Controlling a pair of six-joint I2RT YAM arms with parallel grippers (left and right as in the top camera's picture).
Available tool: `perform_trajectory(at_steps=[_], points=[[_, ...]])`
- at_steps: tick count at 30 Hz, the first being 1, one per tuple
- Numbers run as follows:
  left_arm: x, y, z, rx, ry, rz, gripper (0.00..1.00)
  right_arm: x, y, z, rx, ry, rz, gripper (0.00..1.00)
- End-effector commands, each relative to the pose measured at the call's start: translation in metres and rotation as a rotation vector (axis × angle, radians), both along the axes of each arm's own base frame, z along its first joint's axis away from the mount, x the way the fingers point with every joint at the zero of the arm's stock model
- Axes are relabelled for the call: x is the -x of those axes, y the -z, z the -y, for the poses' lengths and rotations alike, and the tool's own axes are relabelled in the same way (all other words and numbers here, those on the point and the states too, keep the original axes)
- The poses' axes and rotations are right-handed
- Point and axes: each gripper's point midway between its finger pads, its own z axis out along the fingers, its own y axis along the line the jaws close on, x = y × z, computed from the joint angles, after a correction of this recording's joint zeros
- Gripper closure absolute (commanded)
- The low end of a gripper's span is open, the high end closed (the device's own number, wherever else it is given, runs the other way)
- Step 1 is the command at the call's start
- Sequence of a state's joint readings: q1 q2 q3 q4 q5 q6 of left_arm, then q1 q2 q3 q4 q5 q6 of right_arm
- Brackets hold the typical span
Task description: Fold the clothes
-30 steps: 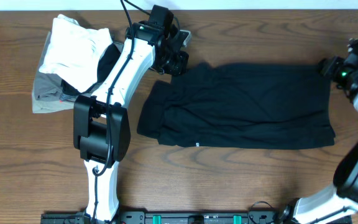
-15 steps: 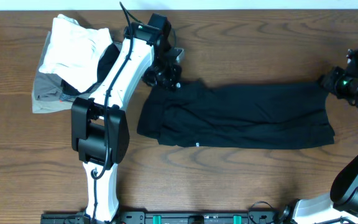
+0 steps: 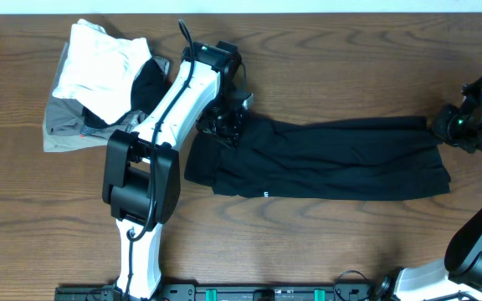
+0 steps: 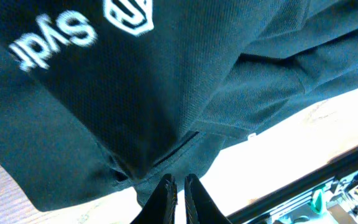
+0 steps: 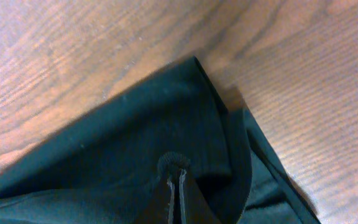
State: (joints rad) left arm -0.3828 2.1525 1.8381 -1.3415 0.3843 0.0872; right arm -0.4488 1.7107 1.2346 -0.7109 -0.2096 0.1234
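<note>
Left claw [image 3: 227, 127], right claw [image 3: 443, 124] — pinching shirt [image 3: 333, 160] ends

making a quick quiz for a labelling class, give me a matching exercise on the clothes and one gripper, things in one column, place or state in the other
Column one
1. black shirt
2. white garment
3. grey garment
4. right gripper

Column two
a. bottom layer at the left end of the table
b. shut on dark fabric near a corner
c. stretched across the middle
d. top layer at the left end

Pairs: 1-c, 2-d, 3-a, 4-b
</note>
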Motion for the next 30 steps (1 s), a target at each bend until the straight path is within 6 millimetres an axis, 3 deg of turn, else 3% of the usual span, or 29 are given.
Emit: perform_trajectory(at_steps=[1, 6, 9, 11, 20, 23, 27, 30], points=[[0.0, -0.011, -0.004, 0.001, 0.009, 0.029, 0.91, 0.005, 0.0, 0.005, 0.023, 0.008, -0.021, 0.99], [0.0, -0.011, -0.008, -0.016, 0.011, 0.032, 0.93, 0.017, 0.005, 0.012, 0.065, 0.033, -0.082, 0.99], [0.0, -0.011, -0.008, -0.018, 0.011, 0.033, 0.9, 0.026, 0.008, 0.019, 0.099, 0.068, -0.124, 0.89], [0.0, -0.012, -0.008, -0.017, 0.011, 0.035, 0.88, 0.03, 0.009, 0.022, 0.109, 0.097, -0.144, 0.88], [-0.015, -0.011, -0.018, -0.019, -0.02, 0.076, 0.77, 0.026, 0.007, 0.025, 0.105, 0.133, -0.122, 0.72], [-0.025, -0.01, -0.021, -0.01, -0.05, 0.102, 0.75, 0.016, 0.005, 0.016, 0.056, 0.111, -0.077, 0.64], [-0.039, -0.01, -0.022, 0.012, -0.104, 0.14, 0.6, 0.005, 0.005, -0.005, -0.022, 0.005, -0.02, 0.56], [-0.051, -0.01, -0.016, 0.035, -0.101, 0.191, 0.5, 0.005, 0.009, -0.01, -0.032, -0.009, -0.026, 0.56]])
